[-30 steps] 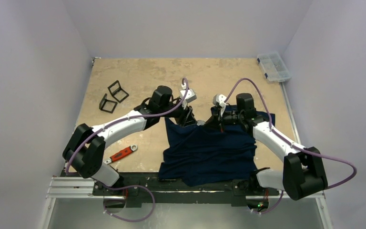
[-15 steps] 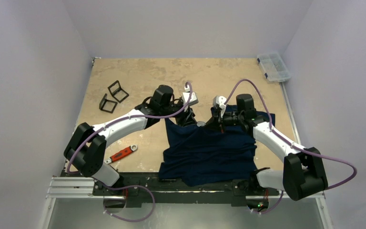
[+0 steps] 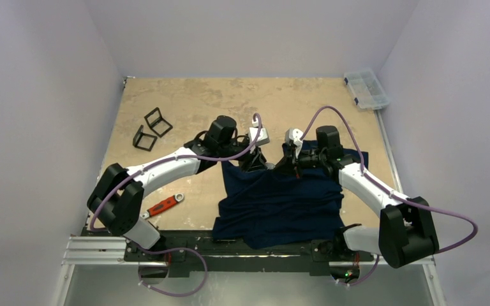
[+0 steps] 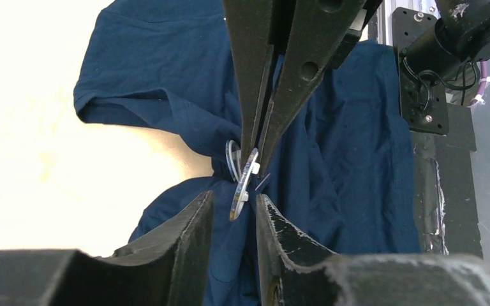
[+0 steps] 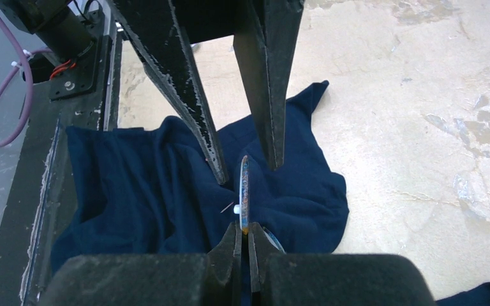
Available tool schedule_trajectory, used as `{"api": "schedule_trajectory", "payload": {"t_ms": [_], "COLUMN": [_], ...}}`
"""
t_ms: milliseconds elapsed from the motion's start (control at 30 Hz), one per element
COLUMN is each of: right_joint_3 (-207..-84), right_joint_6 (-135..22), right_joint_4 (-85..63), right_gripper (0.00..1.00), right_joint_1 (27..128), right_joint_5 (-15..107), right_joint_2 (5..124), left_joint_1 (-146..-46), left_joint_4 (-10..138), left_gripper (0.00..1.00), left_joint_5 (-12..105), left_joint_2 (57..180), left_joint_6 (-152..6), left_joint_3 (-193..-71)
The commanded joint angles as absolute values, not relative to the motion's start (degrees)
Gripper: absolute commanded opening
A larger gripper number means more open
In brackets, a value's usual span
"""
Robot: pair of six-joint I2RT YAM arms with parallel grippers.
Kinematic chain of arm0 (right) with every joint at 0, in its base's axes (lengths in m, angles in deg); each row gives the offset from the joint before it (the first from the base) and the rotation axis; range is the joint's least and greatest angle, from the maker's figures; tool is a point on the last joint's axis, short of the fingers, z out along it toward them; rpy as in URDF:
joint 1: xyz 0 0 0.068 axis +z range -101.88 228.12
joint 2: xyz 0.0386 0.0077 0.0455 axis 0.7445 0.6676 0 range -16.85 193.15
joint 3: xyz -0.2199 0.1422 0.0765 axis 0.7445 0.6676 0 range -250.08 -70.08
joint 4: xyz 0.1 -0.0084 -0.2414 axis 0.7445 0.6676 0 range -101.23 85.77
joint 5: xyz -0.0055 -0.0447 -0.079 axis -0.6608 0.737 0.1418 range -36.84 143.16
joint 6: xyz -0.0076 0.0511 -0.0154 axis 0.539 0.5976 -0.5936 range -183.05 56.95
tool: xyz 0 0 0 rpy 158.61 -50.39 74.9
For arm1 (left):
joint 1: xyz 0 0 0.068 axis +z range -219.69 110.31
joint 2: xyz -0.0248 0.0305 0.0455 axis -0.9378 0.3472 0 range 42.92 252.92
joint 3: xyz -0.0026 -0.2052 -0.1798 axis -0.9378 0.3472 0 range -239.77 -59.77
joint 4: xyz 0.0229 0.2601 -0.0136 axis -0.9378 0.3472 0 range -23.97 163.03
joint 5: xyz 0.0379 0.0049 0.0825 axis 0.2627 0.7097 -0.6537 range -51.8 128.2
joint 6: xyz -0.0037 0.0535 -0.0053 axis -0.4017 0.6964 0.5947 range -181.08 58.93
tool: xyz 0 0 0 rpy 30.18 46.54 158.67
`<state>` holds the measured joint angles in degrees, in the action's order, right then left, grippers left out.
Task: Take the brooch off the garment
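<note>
One brooch [image 4: 242,186], a thin round disc seen edge-on, sits at the far edge of the dark navy shirt [image 3: 281,207], where the cloth is gathered into a raised bunch. The right tool [image 5: 245,228] is closed tight on the rim of the brooch, its two fingers pressed together with the edge of the disc between them. The left tool [image 4: 235,199] meets the brooch from the opposite side with its fingers partly apart, one on each face of the disc. A narrow gap shows on both sides in the right wrist view, and this tool grips nothing.

The left arm [image 3: 166,167] and right arm [image 3: 365,183] start beside the shirt's near hem and bow outward at the elbows to either side of the shirt. They then bend inward so the wrists face each other above its far edge.

The shirt lies crumpled on the counter [image 3: 198,102], its near hem reaching the black rail [image 3: 185,245] that carries the arms. Just left of the shirt lies one red-handled wrench [image 3: 163,205]. Farther left and beyond the shirt stand two black wire frames [image 3: 158,122]. Well beyond the shirt to the right sits one clear compartment box [image 3: 365,88]. Two purple cables [image 3: 332,109] loop over the arms, one on each.
</note>
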<state>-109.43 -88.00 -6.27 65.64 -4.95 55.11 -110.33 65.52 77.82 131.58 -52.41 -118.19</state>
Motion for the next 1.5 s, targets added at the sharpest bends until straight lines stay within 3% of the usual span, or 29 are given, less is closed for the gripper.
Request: {"api": "schedule_trajectory", "payload": {"t_ms": [0, 167, 267, 400, 600, 933, 1467], "right_joint_3": [-110.12, -110.44, -110.59, -110.77, -111.0, -111.11, -111.3], "right_joint_6": [-89.36, -89.46, -89.19, -88.55, -88.65, -88.87, -90.01], "right_joint_4": [-6.52, -6.4, -6.41, -6.48, -6.26, -5.18, -3.84], "right_gripper": [0.0, 0.0, 0.04, 0.21, 0.3, 0.38, 0.41], "right_joint_1": [65.78, 65.77, 65.73, 65.7, 65.69, 65.22, 64.44], "right_joint_5": [-7.09, -7.22, -7.22, -7.14, -6.97, -6.43, -6.78], "right_joint_2": [54.69, 55.03, 55.25, 55.72, 56.67, 57.44, 57.3], "left_joint_1": [-110.81, -111.52, -111.92, -111.95, -112.17, -113.24, -113.52], "left_joint_4": [64.36, 65.81, 69.39, 71.69, 75.32, 77.38, 81.22], "left_gripper": [0.27, 0.15, 0.0, 0.0, 0.0, 0.0, 0.0], "left_joint_5": [79.3, 78.1, 76.46, 73.55, 66.19, 59.62, 51.49], "left_joint_2": [132.66, 133.43, 133.69, 133.01, 132.68, 133.92, 134.37], "left_joint_6": [-51.14, -49.64, -48.23, -46.89, -43.39, -40.88, -40.08], "left_joint_3": [-121.23, -122.36, -123.14, -123.11, -123.17, -123.16, -122.8]}}
